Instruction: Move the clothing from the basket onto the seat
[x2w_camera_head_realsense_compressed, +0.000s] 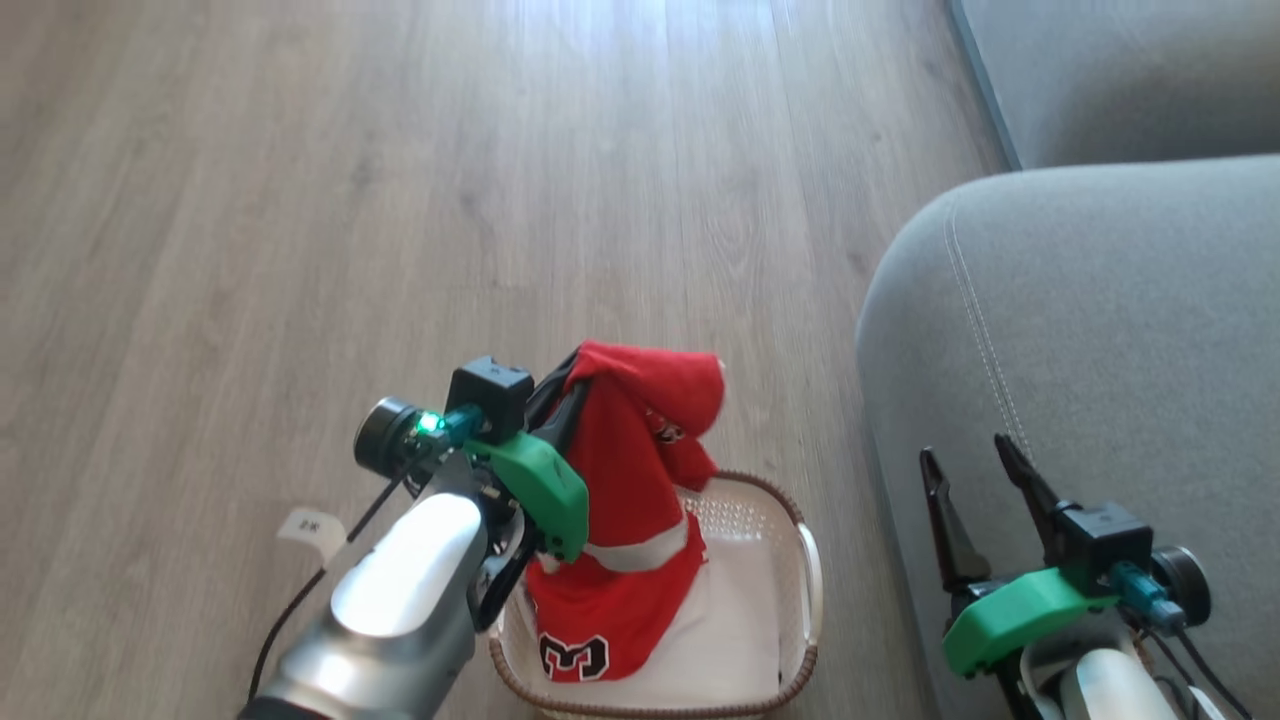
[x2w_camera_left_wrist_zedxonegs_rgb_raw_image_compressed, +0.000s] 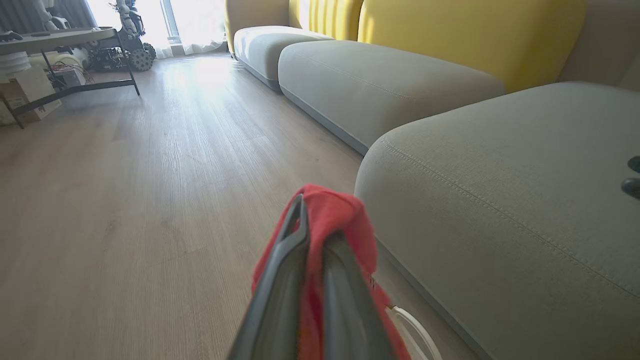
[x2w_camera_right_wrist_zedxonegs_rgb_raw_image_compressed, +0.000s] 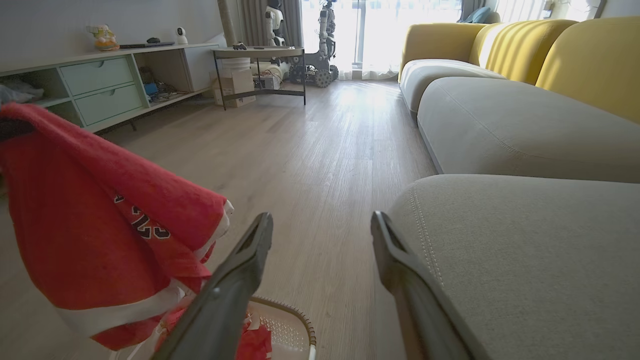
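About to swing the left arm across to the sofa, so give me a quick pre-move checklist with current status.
1. Hold: left gripper shut on jersey, ok.
2. Clearance: jersey out of the basket, not ok; hem hangs inside.
3. Landing: seat bare where visible, ok.
4. Path: right gripper open over the seat's edge; cannot tell if it's in the way.
5. More clothing under the hem: cannot tell.

Noted: one red soft jersey, white trim, black-and-white number, hangs bunched at its top, hem trailing into small white perforated plastic basket with brown rim. Basket upright on wood floor, near rounded edge of large grey fabric seat.
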